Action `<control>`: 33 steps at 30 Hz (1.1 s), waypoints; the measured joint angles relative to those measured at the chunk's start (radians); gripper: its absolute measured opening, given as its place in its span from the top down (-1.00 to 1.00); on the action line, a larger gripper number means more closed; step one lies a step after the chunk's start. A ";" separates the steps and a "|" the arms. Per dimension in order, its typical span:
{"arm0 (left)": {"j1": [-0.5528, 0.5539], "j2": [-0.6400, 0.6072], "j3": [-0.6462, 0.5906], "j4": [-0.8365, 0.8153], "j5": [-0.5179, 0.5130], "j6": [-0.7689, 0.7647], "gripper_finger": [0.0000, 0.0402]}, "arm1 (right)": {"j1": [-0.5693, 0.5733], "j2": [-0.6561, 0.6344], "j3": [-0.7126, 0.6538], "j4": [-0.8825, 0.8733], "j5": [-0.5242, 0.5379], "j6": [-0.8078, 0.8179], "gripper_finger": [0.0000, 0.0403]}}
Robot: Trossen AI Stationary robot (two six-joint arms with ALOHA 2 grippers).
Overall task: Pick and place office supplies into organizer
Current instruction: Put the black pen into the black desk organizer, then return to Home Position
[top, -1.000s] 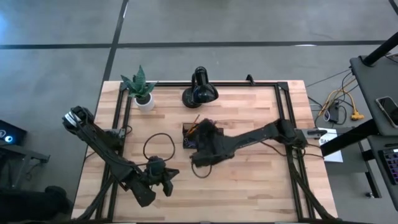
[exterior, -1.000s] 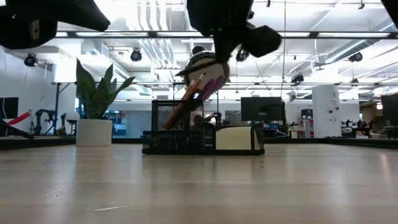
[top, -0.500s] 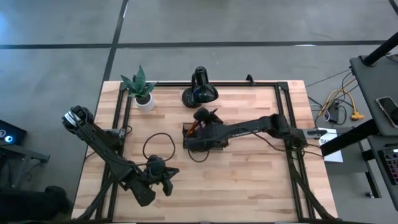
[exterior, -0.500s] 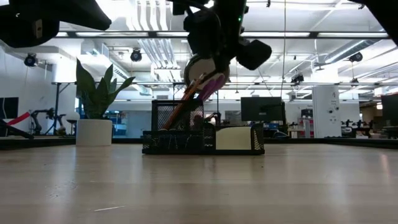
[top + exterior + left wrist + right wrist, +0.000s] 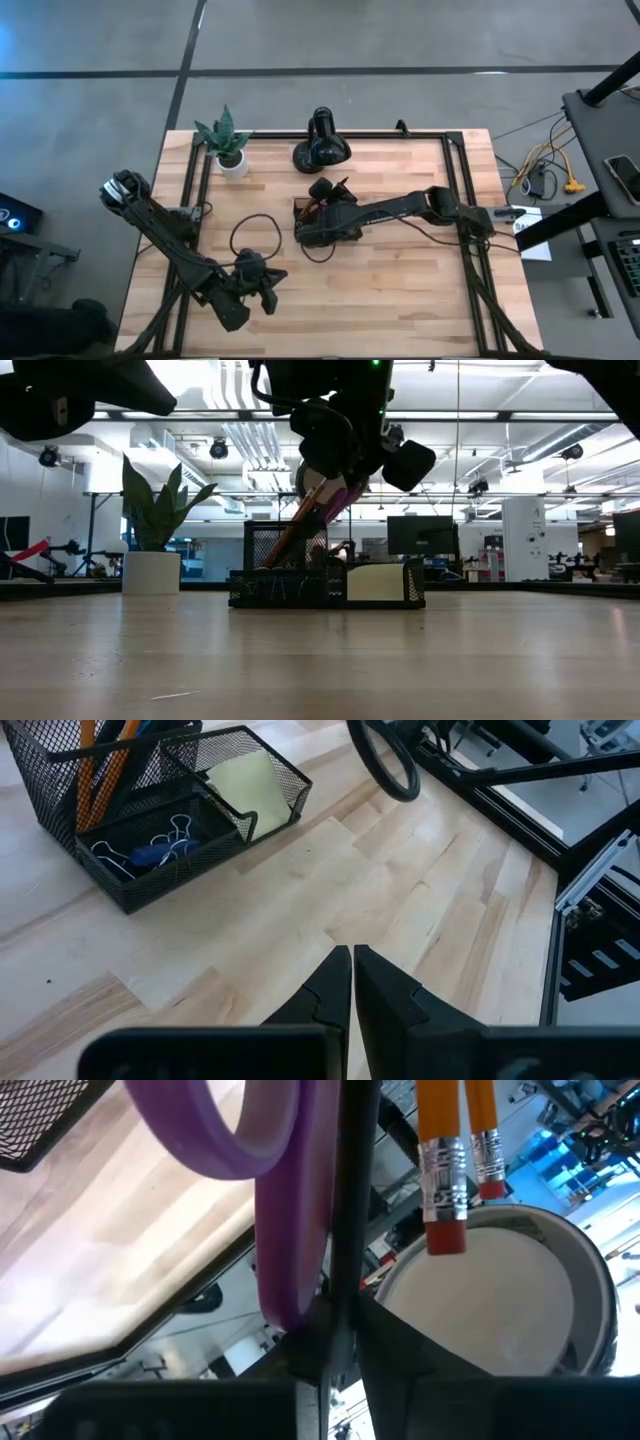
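Taking the organizer (image 5: 325, 575) as my reference, nearest to me on the table is the left gripper (image 5: 352, 982), parked well short of the organizer on the camera side, fingers pressed together on nothing. I leave that arm waiting.

Moving in, the organizer sits mid-table. Its low front compartments already hold the yellow sticky-note pad (image 5: 248, 786) and some loose white and blue clips (image 5: 150, 854); the taller mesh cup behind them carries the orange pencils (image 5: 108, 760), which lean out of it.

Directly above that cup is the right gripper (image 5: 322, 190). In its wrist view the fingers are nearly closed on a thin dark item (image 5: 345, 1200) that runs up between them, with the purple scissors handle (image 5: 270, 1190) lying against it; I cannot tell for certain whether that dark item is a pen or part of the scissors. The pencil erasers (image 5: 458, 1190) stand just beside it.

I judge this to be the placing step: the item is lowered into the cup. Next I need to open the fingers and lift straight up, clear of the pencils.

Beyond the organizer stand the black lamp (image 5: 322, 142) and the potted plant (image 5: 227, 140).
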 joint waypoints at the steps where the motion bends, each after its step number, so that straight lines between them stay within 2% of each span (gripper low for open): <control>1: 0.000 0.000 0.000 -0.001 0.000 0.001 1.00 | 0.001 0.000 0.000 0.002 -0.001 0.000 0.84; 10: 0.000 0.000 -0.003 -0.009 0.000 0.027 1.00 | 0.018 0.002 0.004 0.050 0.023 -0.019 0.73; 21: 0.000 0.000 -0.003 -0.008 0.000 0.027 1.00 | 0.057 0.006 0.091 0.084 0.025 0.006 0.67; 27: 0.000 0.000 -0.003 -0.008 0.000 0.026 1.00 | 0.061 0.006 0.138 0.084 0.069 0.040 0.69; 30: 0.000 0.000 -0.003 -0.008 0.000 0.026 1.00 | 0.066 0.006 0.167 0.083 0.079 0.072 0.63; 33: 0.000 0.000 -0.003 -0.007 -0.001 0.023 1.00 | 0.079 0.006 0.199 0.083 0.152 0.071 0.55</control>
